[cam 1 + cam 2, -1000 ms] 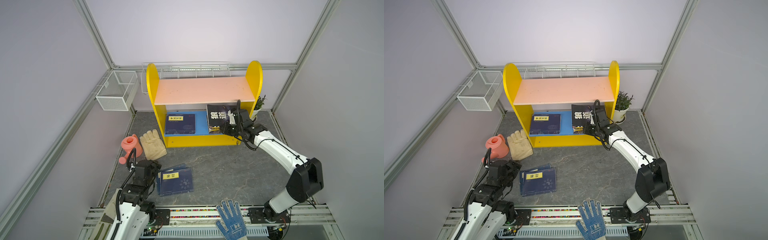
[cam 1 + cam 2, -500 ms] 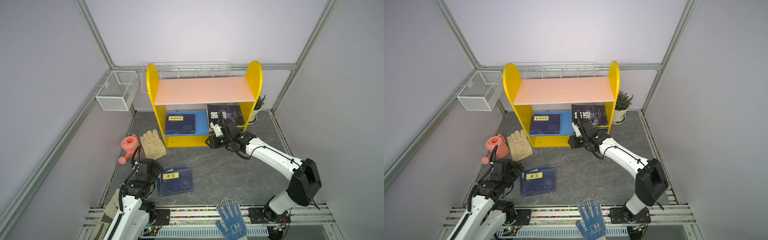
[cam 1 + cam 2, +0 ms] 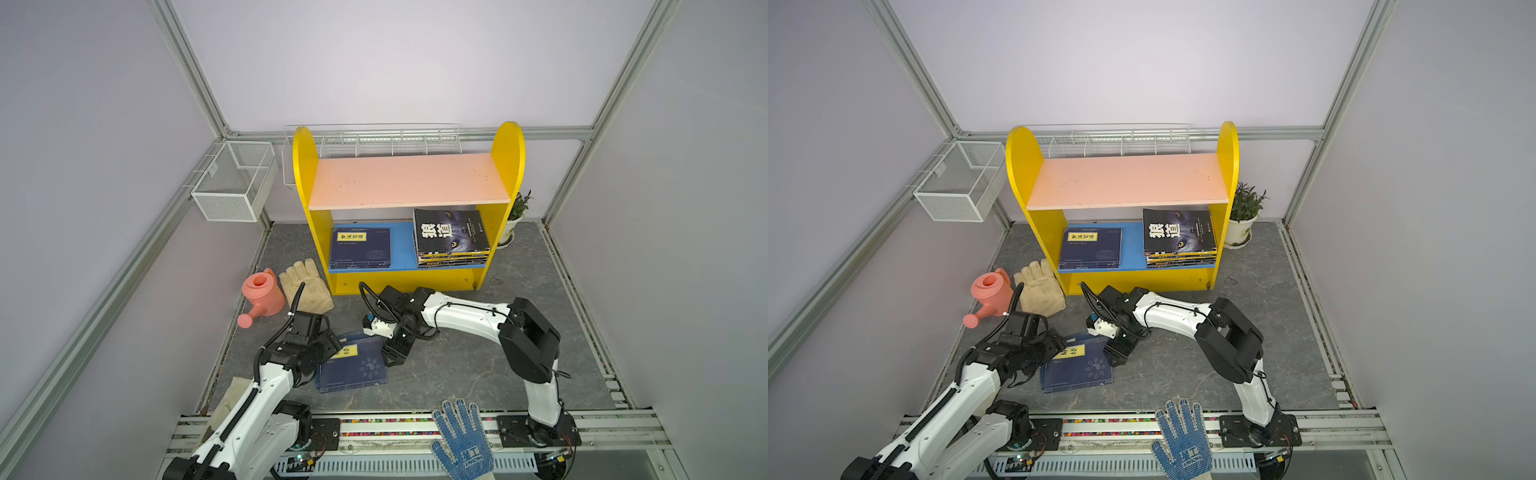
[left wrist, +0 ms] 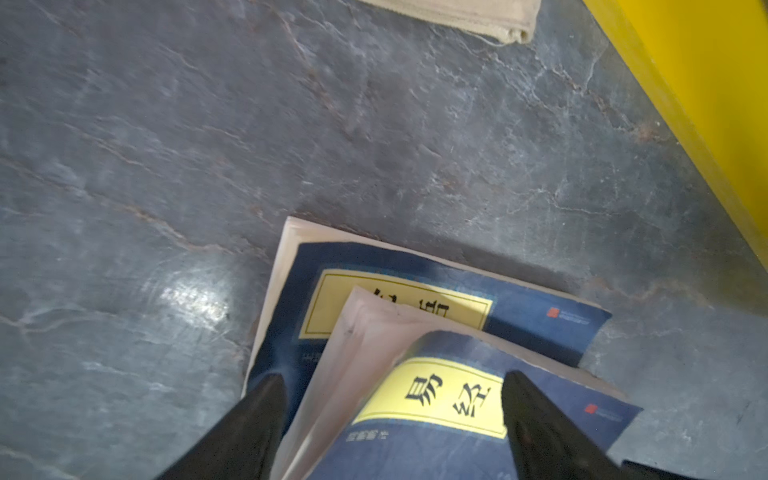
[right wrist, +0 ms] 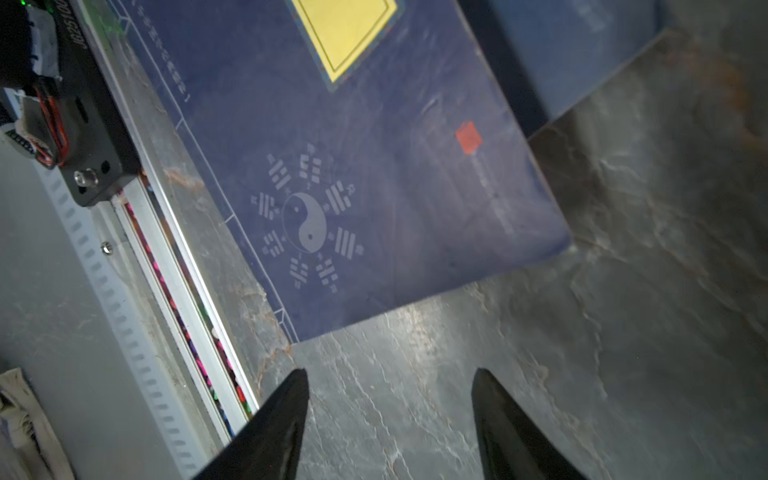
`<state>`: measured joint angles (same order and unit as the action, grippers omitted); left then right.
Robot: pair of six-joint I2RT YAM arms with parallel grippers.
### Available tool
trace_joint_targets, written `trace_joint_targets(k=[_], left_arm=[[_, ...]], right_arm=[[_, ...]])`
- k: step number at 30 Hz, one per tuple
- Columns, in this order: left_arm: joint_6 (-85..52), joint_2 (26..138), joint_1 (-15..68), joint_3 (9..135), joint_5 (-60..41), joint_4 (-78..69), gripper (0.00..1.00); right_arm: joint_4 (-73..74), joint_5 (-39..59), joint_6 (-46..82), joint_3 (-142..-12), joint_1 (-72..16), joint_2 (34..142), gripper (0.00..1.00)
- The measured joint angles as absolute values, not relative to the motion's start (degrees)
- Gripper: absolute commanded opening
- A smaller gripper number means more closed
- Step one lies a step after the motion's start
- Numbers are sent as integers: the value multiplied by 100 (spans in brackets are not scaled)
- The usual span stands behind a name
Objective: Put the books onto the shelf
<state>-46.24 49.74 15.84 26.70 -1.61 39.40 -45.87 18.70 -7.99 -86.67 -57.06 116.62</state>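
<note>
The shelf (image 3: 409,183) (image 3: 1125,178) stands at the back. Its blue lower board holds a navy stack of books (image 3: 360,247) and a black-covered stack (image 3: 451,237). More navy books with yellow labels (image 3: 353,365) (image 3: 1077,368) lie stacked on the floor. My left gripper (image 3: 331,345) (image 4: 390,395) is open over their left corner. One finger stands over the lower book and the other over the top cover (image 4: 453,399), whose corner looks raised. My right gripper (image 3: 395,357) (image 5: 390,399) is open and empty over bare floor, just off the top book's right edge (image 5: 374,174).
A pink watering can (image 3: 262,293) and a beige glove (image 3: 305,286) lie left of the shelf. A blue dotted glove (image 3: 461,436) rests on the front rail. On the left wall hangs a white mesh basket (image 3: 235,183) and on the back wall a wire rack (image 3: 374,141). A potted plant (image 3: 1244,216) stands right of the shelf.
My right gripper has let go of the black book on the lower board, swung down to the floor beside the navy books and opened. My left gripper has moved onto the stack's corner.
</note>
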Motion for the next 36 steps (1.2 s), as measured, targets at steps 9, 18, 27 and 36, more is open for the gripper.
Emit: trace_joint_targets(k=[9,18,27,36], left_arm=[[-4427,5513,1664,2585,-235,3708,63],[-4180,5778,1697,2585,-419,3435,26],[-4204,5133,1723,2943,-421,3553,80],[-4604,3789,1498,3240,-1035,2982,100]], right_arm=[[-4576,2775,-838,-9358,-5551,12398,59],[-3885,3688,-272,-9609,-5015,12401,18],[-2836,4158,458,-8816,-4720,11603,7],[-1885,4825,1269,-8162,-3924,10099,8]])
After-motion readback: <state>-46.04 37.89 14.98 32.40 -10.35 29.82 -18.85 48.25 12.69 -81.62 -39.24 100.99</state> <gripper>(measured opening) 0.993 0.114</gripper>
